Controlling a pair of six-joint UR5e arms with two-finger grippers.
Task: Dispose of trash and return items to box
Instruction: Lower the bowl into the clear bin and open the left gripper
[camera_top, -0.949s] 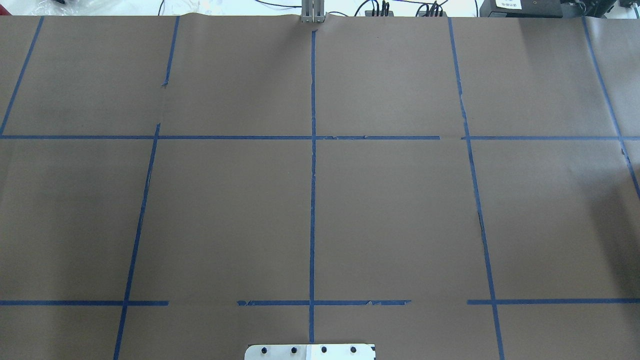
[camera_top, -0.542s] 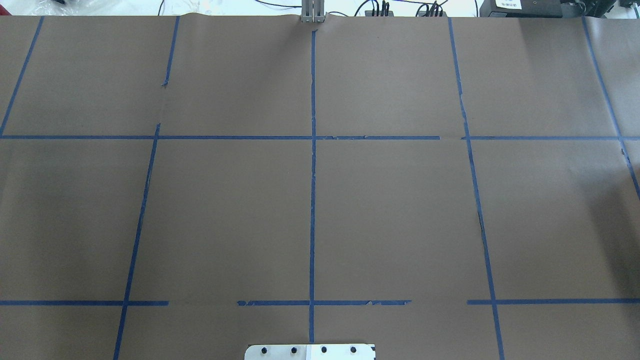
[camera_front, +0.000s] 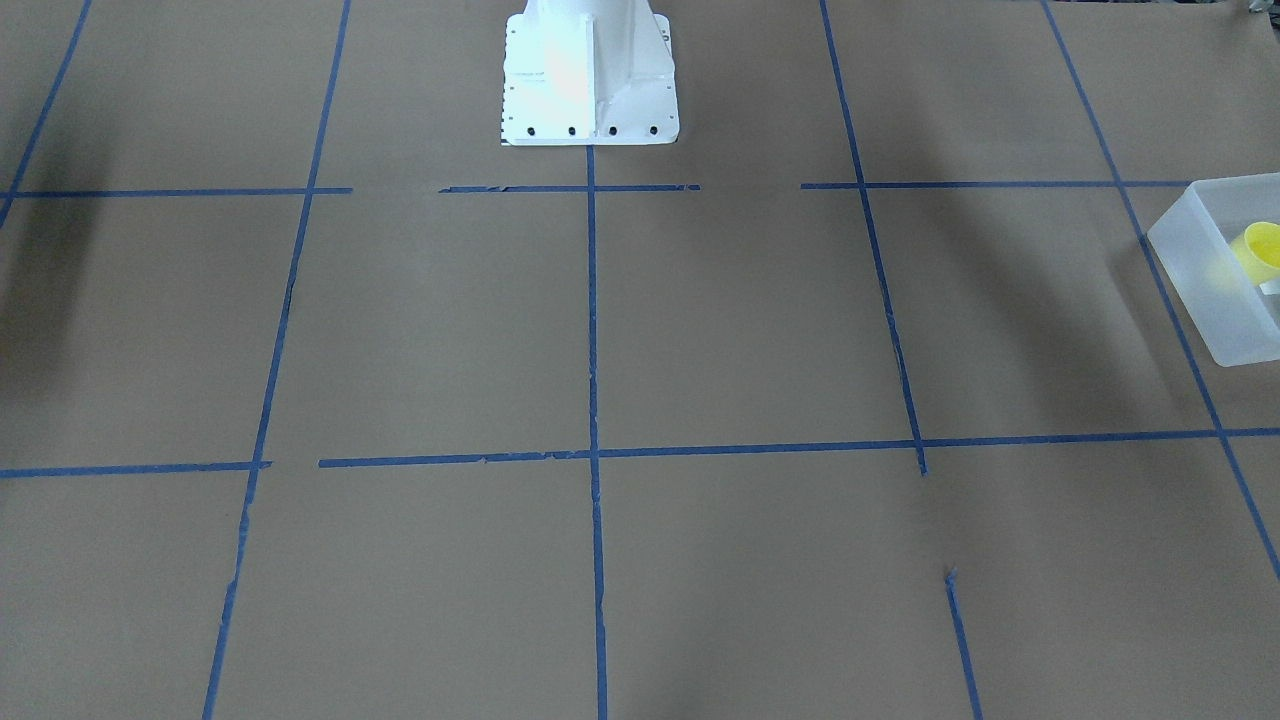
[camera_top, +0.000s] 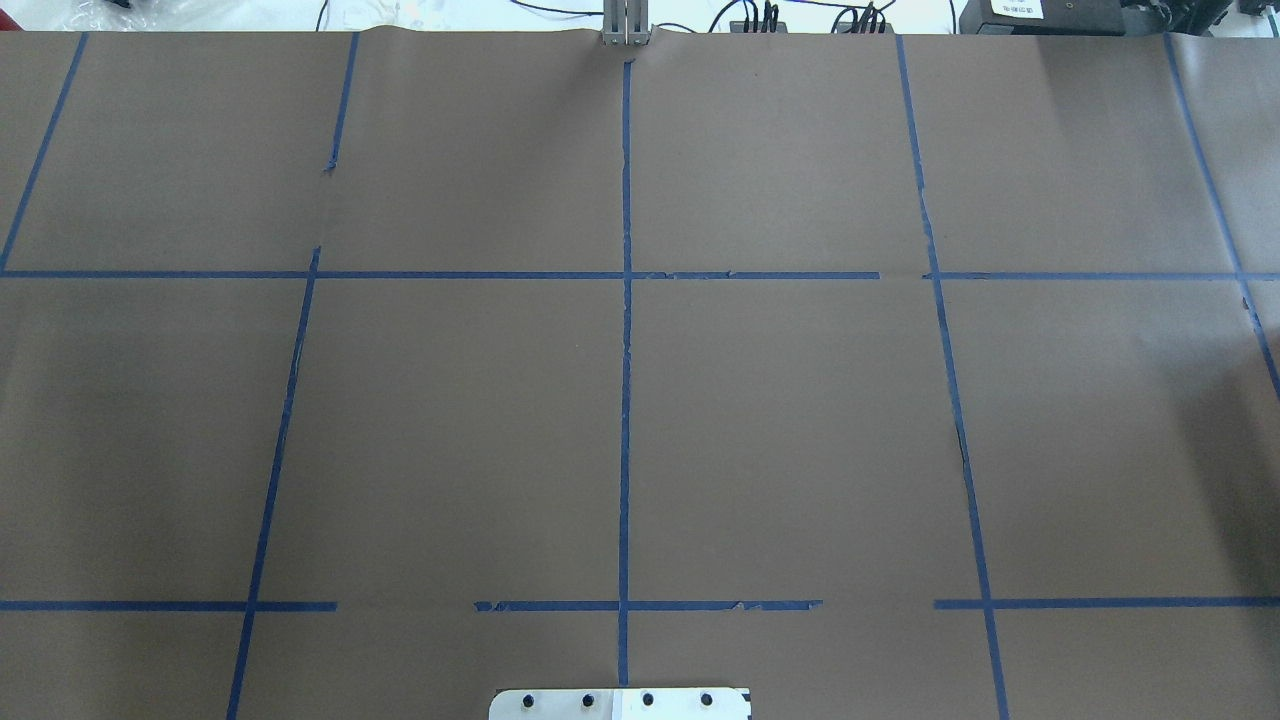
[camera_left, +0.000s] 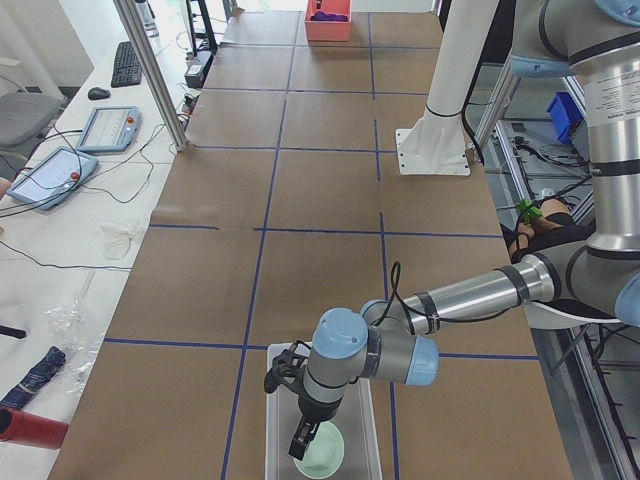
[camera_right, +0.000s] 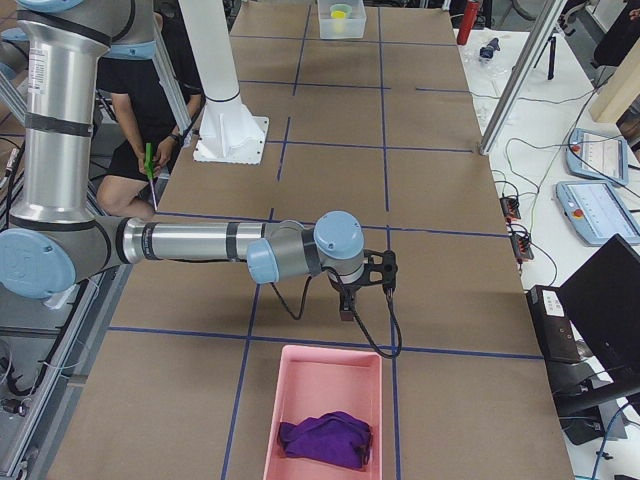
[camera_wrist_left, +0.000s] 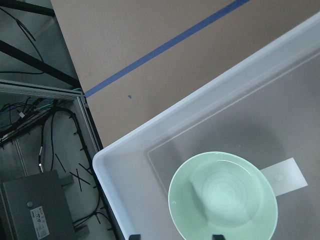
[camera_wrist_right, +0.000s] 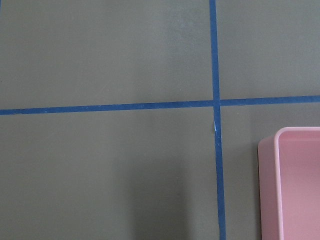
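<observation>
Frosted box (camera_front: 1198, 285) at 3 o'clock in front view, yellow cup (camera_front: 1262, 248) inside | left gripper (camera_left: 304, 440) fingers apart over green bowl (camera_wrist_left: 222, 197) lying in box | right gripper (camera_right: 345, 308) state: can't tell | overhead unchanged vs 0.9 s ago; we judge bowl returned.

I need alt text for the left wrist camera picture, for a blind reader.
A pale green bowl sits upright inside a frosted white plastic bin, seen from above. Beyond the bin is brown table paper crossed by one blue tape line, with cables past the table's edge at left.
</observation>
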